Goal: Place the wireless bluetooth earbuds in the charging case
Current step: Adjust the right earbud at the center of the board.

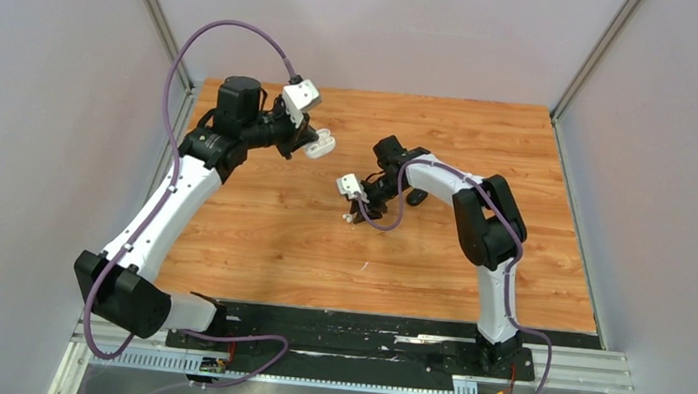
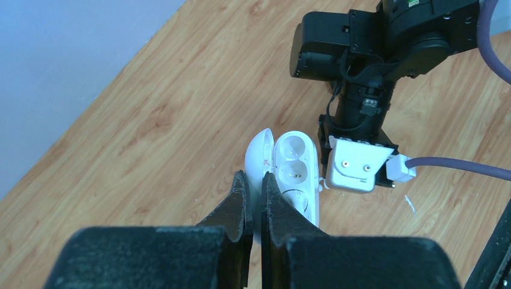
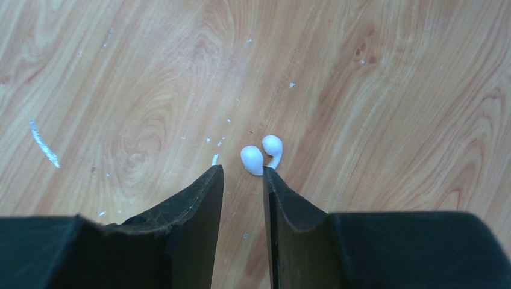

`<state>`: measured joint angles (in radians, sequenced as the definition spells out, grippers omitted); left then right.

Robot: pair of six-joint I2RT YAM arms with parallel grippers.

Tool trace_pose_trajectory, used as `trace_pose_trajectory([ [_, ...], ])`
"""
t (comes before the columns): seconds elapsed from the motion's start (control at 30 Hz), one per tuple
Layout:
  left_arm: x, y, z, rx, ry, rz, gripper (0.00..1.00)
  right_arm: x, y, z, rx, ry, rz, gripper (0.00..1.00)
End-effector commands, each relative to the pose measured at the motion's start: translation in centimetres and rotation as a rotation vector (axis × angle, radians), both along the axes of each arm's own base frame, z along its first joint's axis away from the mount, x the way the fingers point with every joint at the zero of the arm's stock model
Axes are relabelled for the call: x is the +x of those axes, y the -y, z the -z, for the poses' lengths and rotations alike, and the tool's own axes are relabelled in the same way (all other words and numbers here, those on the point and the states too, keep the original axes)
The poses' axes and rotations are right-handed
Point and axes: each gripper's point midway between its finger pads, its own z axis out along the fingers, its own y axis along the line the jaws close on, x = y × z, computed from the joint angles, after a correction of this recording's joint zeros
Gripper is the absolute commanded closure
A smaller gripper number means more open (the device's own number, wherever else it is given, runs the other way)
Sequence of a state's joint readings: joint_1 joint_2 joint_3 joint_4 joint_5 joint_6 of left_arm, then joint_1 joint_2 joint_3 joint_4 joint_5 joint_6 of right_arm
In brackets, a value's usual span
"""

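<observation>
Holding the open white case (image 2: 295, 165) above the far left part of the worktop (image 1: 276, 238), the left end effector (image 2: 253, 176) is clenched on the case's near end. The sockets (image 2: 294, 148) that show look empty. Two white earbuds (image 3: 252, 160) lie touching each other near the worktop's middle, just ahead of the right end effector (image 3: 243, 171), whose jaws stand apart with nothing between them. By these views no bud is seated yet, so picking up and seating both remains. No black ones are in view.
</observation>
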<state>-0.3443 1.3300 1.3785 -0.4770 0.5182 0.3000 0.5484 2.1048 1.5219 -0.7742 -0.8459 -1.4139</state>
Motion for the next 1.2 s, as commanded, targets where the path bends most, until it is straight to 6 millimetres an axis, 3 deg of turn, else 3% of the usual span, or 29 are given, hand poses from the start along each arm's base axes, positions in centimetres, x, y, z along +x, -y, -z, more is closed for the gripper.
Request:
trace_pose_trajectory([
  [0.0, -0.4, -0.3, -0.9, -0.022, 0.019, -0.011, 1.0, 1.1, -0.9, -0.2, 0.011, 0.055, -0.037, 0.67],
  [0.57, -0.4, -0.3, -0.6, -0.025, 0.008, -0.008, 1.0, 0.0, -2.1, 0.7, 0.007, 0.028, -0.059, 0.71],
  [0.8, -0.3, -0.2, -0.6, -0.028, 0.008, -0.006, 1.0, 0.3, -1.8, 1.6, -0.037, 0.029, -0.037, 0.88],
  [0.9, -0.3, 0.0, -0.7, -0.033, 0.009, 0.0, 1.0, 0.8, -1.6, 0.4, -0.06, 0.018, 0.027, 0.94],
  [1.0, -0.1, 0.2, -1.2, -0.043, 0.022, 0.007, 1.0, 1.4, -1.2, -2.4, -0.089, 0.001, 0.153, 0.95],
  [1.17, 0.5, 0.5, -1.5, -0.056, 0.046, 0.01, 1.0, 0.8, 0.5, -5.7, -0.175, -0.173, 0.5, 0.96],
])
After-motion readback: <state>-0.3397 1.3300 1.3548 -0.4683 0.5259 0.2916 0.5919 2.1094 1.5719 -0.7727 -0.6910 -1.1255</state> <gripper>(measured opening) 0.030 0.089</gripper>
